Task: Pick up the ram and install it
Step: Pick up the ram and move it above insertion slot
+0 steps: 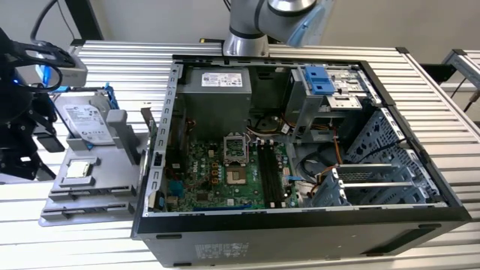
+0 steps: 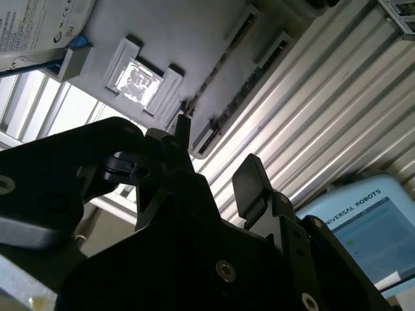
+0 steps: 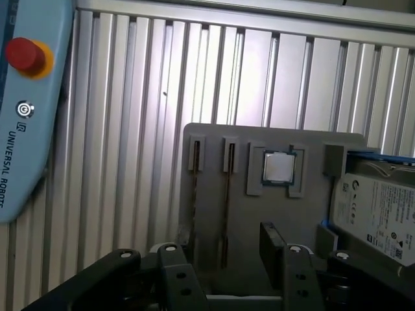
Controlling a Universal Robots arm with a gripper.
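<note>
The gripper (image 3: 220, 249) is seen with its two fingers (image 3: 272, 243) spread apart, and nothing is held between them. The ram (image 3: 226, 194) is stood on edge in a narrow slot of the grey holder (image 3: 243, 207). The holder is set on the ribbed table (image 3: 130, 78), at the exterior view's left of the open computer case (image 1: 300, 222).

In the first wrist view the stick is found straight ahead of the gripper, in line with the gap between the fingers. Its long axis runs away from the gripper along the holder, so one finger is placed to each side of its thin faces. No contact is judged to be made yet. Only one arm is present, so no choice of arm is called for.

One ram is made out with confidence. Two slots are counted in the holder, and it cannot be told whether the second slot (image 3: 195, 155) is filled. One processor chip (image 3: 279, 167) and one hard drive (image 3: 376, 214) are counted beside them. On the motherboard (image 1: 217, 169) inside the case, long black slots (image 1: 271, 169) are seen, and their number cannot be fixed.
</note>
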